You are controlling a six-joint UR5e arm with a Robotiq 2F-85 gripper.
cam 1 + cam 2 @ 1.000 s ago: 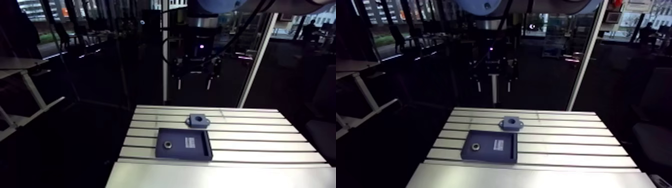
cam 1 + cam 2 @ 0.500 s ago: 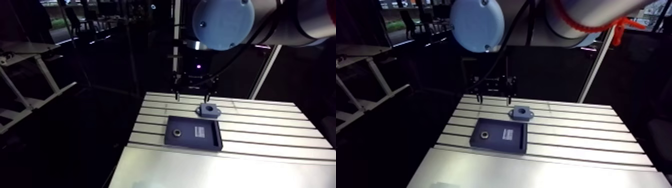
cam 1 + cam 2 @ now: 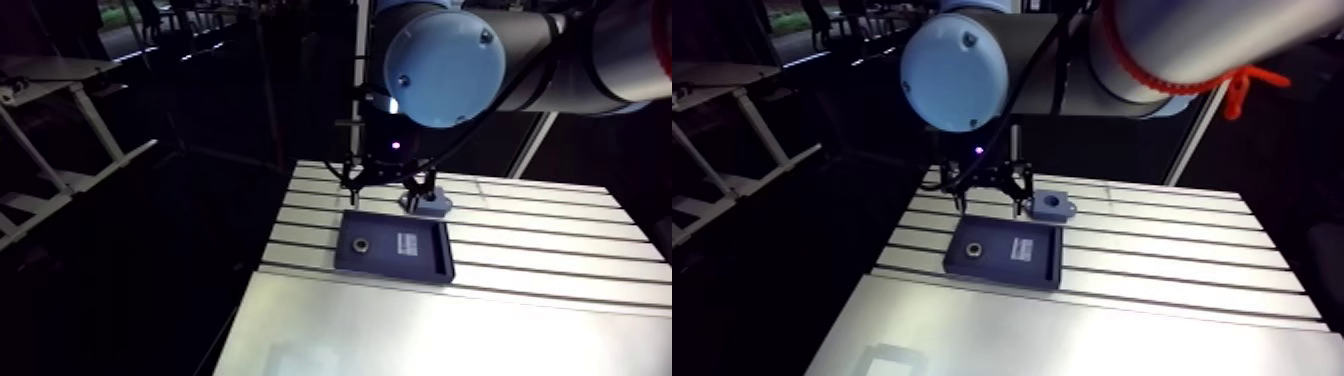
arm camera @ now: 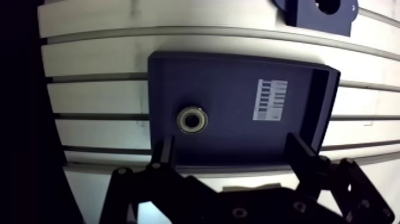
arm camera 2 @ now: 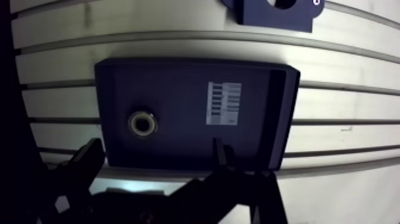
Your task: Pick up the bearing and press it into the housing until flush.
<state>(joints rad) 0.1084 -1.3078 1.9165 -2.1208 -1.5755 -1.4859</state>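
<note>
Metal bearing [image 4: 191,119] lies unpicked in the dark tray [image 4: 238,77], your gripper [image 4: 231,143] spread wide and empty above it, the housing [image 4: 309,15] unfilled just beyond.

Slotted aluminium table [image 3: 550,225] — dark tray [image 4: 232,89] flat on it, housing [image 4: 309,18] just beside, not touching.

The tray [image 4: 226,77] is dark blue, and on it sit a shiny silver bearing [image 4: 192,120] with a dark hole and a white label [image 4: 271,100] with black stripes. The table [image 4: 95,92] under the tray is pale silver with long dark lines. The housing [image 4: 318,12] near the tray is blue-grey, the gripper [image 4: 231,143] is black, and the arm's round cap [image 3: 444,68] is light blue.
</note>
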